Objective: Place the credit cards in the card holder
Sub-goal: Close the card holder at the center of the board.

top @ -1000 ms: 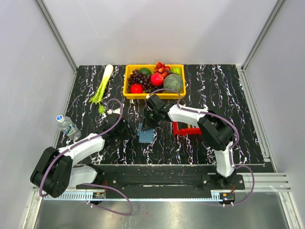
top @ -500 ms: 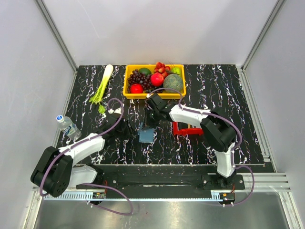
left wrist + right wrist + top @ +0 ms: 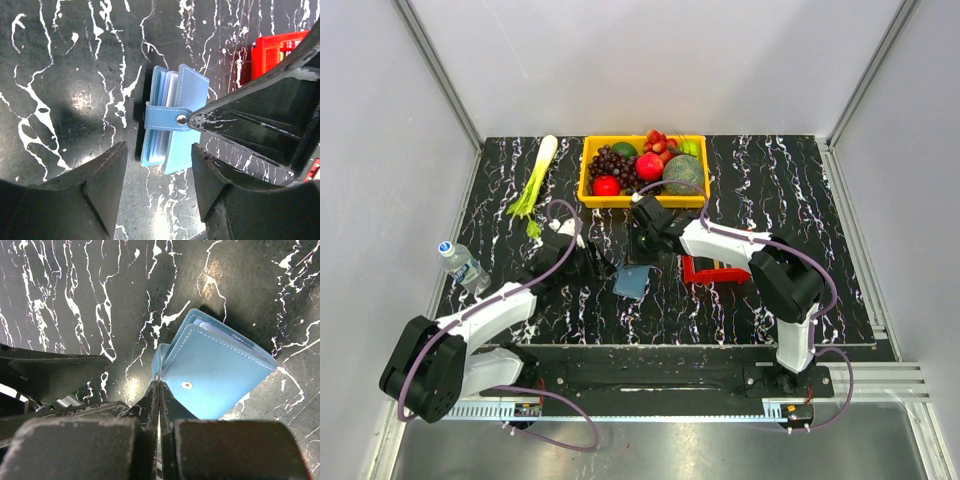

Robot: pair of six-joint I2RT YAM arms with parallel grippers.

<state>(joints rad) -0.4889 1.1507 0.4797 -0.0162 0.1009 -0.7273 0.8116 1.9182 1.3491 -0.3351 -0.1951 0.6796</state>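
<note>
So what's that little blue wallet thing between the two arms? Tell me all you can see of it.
The card holder is a flat blue wallet, leather-like with pale stitching, held by its strap in the right claw, tilted up off the black marbled table just left of the red tray. Its covers sit slightly apart, showing paler clear pockets. A strap with a metal snap lies across it. The right claw, shut, has its tips at that strap; the left claw hangs open above.
</note>
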